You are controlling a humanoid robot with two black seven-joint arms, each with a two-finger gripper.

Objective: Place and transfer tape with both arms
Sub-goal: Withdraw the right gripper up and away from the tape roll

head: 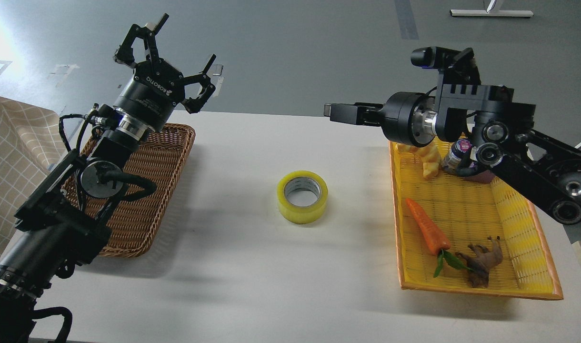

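The tape (302, 196), a wide yellow roll with a grey-white core, lies flat on the white table (252, 286) near its middle, with nothing touching it. My left gripper (170, 53) is open and empty, raised above the table's far left, over the back of the brown wicker basket (150, 190). My right gripper (342, 113) is raised above the far side of the table, up and to the right of the tape. It points left and is seen side-on as one dark block, so its fingers cannot be told apart. It holds nothing.
A yellow plastic basket (519, 238) at the right holds an orange carrot (426, 231), a brown root (483, 262), a bread piece (428, 162) and a small jar (457, 155). My right arm crosses its back end. A checked cloth (9, 157) hangs at the left edge.
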